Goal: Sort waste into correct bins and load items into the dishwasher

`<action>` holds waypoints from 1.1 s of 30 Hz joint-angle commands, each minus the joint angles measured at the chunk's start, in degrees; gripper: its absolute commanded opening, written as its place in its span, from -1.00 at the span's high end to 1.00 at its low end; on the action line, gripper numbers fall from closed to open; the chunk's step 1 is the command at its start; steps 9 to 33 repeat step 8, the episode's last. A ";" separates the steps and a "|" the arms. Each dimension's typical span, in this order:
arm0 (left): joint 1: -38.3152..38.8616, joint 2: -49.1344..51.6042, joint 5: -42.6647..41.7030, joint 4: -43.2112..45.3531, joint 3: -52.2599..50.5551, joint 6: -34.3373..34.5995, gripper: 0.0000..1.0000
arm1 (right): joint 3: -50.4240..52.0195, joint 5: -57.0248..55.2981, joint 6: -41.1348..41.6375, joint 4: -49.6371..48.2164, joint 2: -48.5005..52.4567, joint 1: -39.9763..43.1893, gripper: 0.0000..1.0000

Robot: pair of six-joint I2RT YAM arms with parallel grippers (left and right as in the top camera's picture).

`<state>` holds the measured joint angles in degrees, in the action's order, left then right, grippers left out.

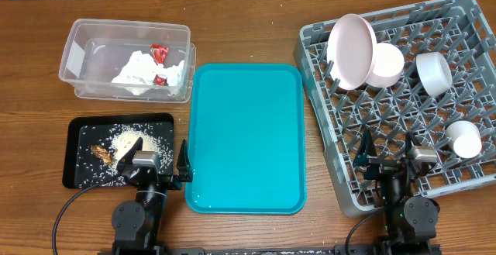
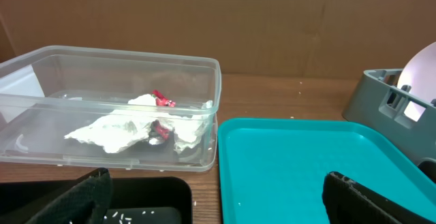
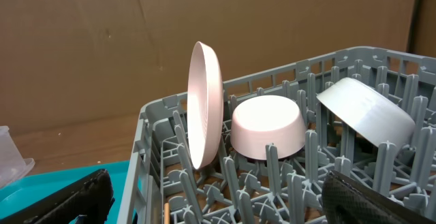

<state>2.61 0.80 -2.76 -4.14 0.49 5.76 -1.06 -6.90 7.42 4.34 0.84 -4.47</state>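
The clear tub (image 1: 77,53) at the back left holds the crumpled white napkin (image 1: 143,73) and red wrapper (image 1: 160,53). Rice grains (image 1: 136,140) and a brown scrap (image 1: 101,154) lie in the black tray (image 1: 81,135). In the grey rack (image 1: 387,115) the white plate (image 1: 350,51) stands on edge, with two bowls (image 1: 385,63) (image 1: 432,73) and a cup (image 1: 463,139) upside down. My left gripper (image 1: 153,162) is open and empty over the black tray's right end. My right gripper (image 1: 387,158) is open and empty over the rack's front left part.
A bare teal serving tray (image 1: 248,135) lies between the bins and the rack. In the left wrist view the tub (image 2: 109,67) is ahead to the left and the teal tray (image 2: 306,156) to the right. The right wrist view faces the plate (image 3: 204,101) and a bowl (image 3: 267,125).
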 commanded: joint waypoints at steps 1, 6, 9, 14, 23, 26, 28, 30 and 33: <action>0.04 -0.55 0.24 -0.13 -0.22 -0.90 -1.00 | 0.61 -0.59 -0.35 -0.28 -0.68 0.44 -0.99; 0.04 -0.55 0.22 -0.11 -0.22 -0.87 -1.00 | 0.61 -0.59 -0.35 -0.28 -0.68 0.44 -1.00; 0.04 -0.55 0.24 -0.13 -0.22 -0.90 -1.00 | 0.61 -0.59 -0.33 -0.28 -0.68 0.44 -1.00; 0.04 -0.55 0.24 -0.13 -0.22 -0.90 -1.00 | 0.61 -0.59 -0.33 -0.28 -0.68 0.44 -1.00; 0.04 -0.55 0.24 -0.13 -0.22 -0.90 -1.00 | 0.61 -0.59 -0.33 -0.28 -0.68 0.44 -1.00; 0.04 -0.55 0.24 -0.13 -0.22 -0.90 -1.00 | 0.61 -0.59 -0.33 -0.28 -0.68 0.44 -1.00; 0.04 -0.55 0.24 -0.13 -0.22 -0.90 -1.00 | 0.61 -0.59 -0.33 -0.28 -0.68 0.44 -1.00; 0.04 -0.55 0.24 -0.13 -0.22 -0.90 -1.00 | 0.61 -0.59 -0.33 -0.28 -0.68 0.44 -1.00; 0.04 -0.55 0.24 -0.13 -0.22 -0.90 -1.00 | 0.61 -0.59 -0.33 -0.28 -0.68 0.44 -1.00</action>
